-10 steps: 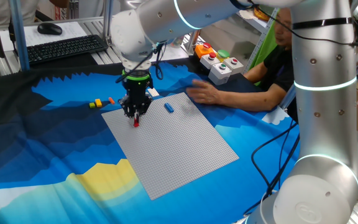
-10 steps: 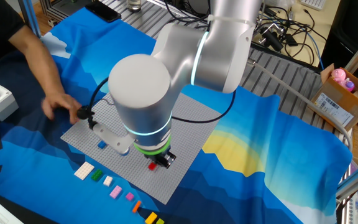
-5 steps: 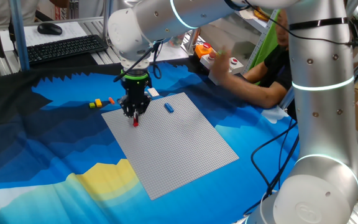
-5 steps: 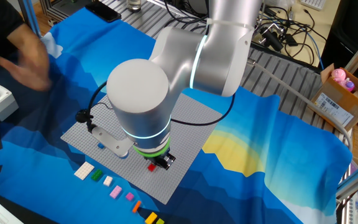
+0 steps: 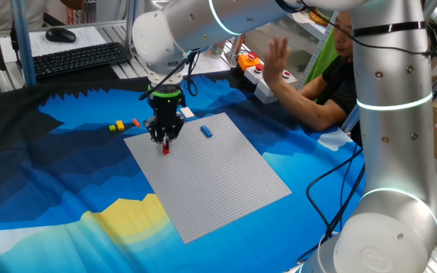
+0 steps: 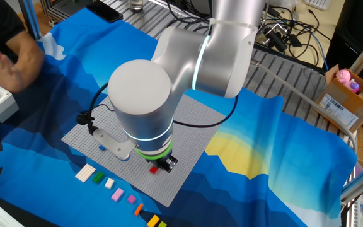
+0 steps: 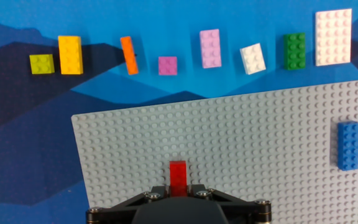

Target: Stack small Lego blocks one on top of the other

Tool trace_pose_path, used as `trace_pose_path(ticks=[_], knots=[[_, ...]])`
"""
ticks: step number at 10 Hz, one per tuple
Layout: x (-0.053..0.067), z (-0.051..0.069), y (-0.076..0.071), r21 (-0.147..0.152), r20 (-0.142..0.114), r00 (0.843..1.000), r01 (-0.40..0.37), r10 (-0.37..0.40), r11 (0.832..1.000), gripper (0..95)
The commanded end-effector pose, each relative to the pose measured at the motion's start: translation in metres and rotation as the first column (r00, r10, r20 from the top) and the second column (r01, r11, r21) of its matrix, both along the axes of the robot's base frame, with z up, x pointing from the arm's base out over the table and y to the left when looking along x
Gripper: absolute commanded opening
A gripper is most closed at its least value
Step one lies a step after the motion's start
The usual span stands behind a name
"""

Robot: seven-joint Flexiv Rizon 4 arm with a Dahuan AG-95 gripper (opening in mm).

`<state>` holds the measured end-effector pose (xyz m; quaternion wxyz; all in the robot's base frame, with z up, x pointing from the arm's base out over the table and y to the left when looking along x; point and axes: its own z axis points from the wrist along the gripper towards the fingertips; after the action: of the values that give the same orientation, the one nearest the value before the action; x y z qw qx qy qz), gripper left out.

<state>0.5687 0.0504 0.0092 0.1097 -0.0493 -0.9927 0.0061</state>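
My gripper is shut on a small red Lego block, which sits down against the grey studded baseplate near its left edge. The same red block shows under the fingers in one fixed view and as a red block in the other. A blue block lies on the plate to the right. Beyond the plate, on the blue cloth, a row of loose blocks runs from a lime block and a yellow block through orange, pink, white and green.
A person's raised hand is at the back right, near a button box. A larger white plate piece lies at the row's right end. A keyboard sits behind the cloth. The arm's cable hangs at the right.
The person's hand has lifted off the cloth and drawn back toward the button box. My gripper and the red block have stayed in place.
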Motion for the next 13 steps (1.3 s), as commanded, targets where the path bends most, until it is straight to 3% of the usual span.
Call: trace_pose_path(ticks=[1, 13], knots=[[-0.0005, 0.0001, -0.0006, 0.000, 0.000, 1.000, 0.001, -0.001, 1.000, 0.0], [0.0043, -0.0032, -0.0017, 0.011, 0.010, 1.000, -0.011, 0.011, 1.000, 0.0]])
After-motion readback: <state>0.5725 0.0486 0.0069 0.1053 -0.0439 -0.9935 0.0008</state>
